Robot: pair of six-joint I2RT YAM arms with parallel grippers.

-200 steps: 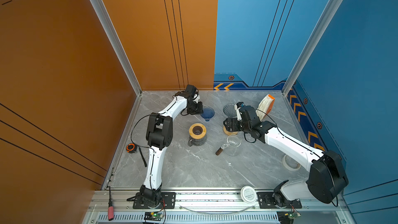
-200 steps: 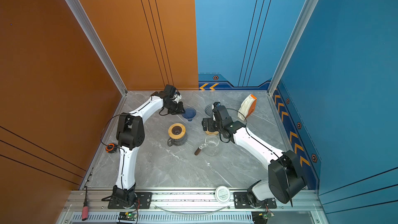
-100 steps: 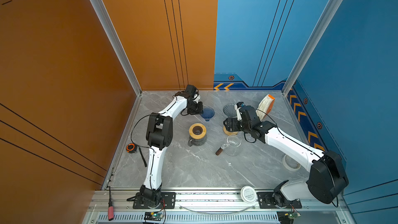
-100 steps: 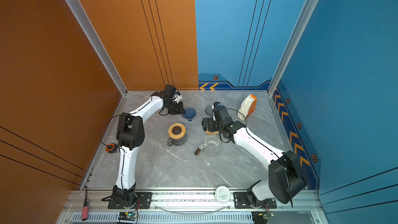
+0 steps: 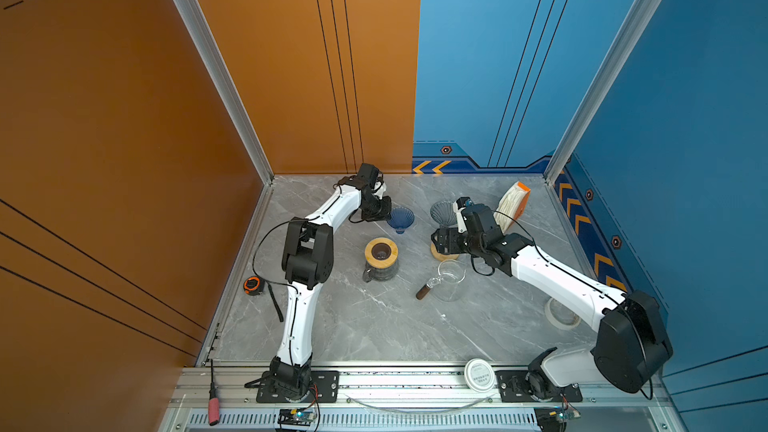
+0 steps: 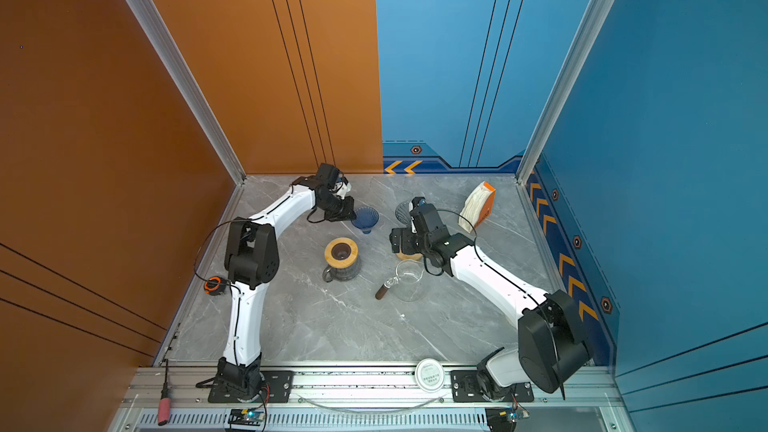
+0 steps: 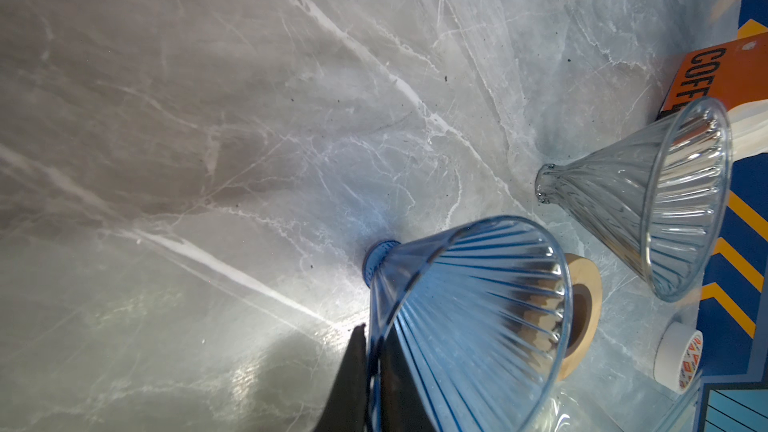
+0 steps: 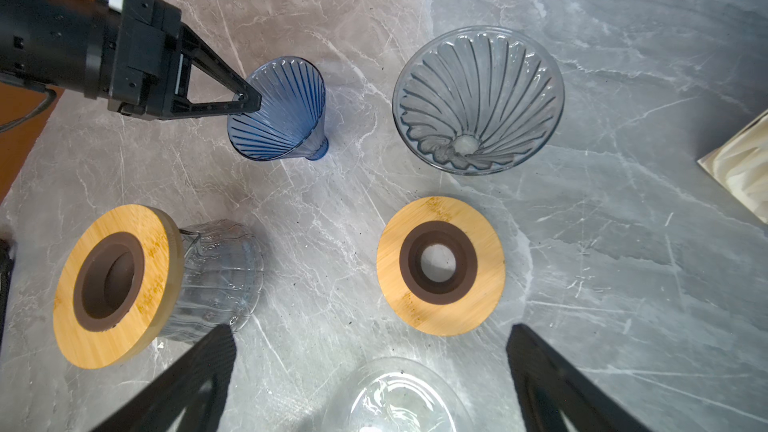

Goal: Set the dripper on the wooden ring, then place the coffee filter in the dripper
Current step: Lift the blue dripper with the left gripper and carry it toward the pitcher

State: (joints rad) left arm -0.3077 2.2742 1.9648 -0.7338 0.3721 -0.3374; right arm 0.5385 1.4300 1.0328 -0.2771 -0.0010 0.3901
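Observation:
A blue ribbed glass dripper (image 5: pixel 401 220) (image 6: pixel 365 218) stands tilted at the back of the table, its narrow end down. My left gripper (image 7: pixel 372 367) (image 5: pixel 384 211) is shut on its rim, one finger inside the cone and one outside. A clear ribbed dripper (image 8: pixel 478 97) (image 5: pixel 442 211) stands to its right. The coffee filter pack (image 5: pixel 513 205) (image 6: pixel 478 205), orange with white filters, leans at the back right. My right gripper (image 8: pixel 370 336) (image 5: pixel 442 241) hangs open and empty above a loose wooden ring (image 8: pixel 486 284).
A glass carafe with a wooden collar (image 5: pixel 380 257) sits mid-table and a clear pitcher with a brown handle (image 5: pixel 449 282) lies right of it. A tape roll (image 5: pixel 561 313), white lid (image 5: pixel 478 374), tape measure (image 5: pixel 252 285) and red screwdriver (image 5: pixel 213 403) lie around the edges.
My left jaws have closed onto the blue dripper's rim. Both arms stay where they were, and the right gripper stays open.

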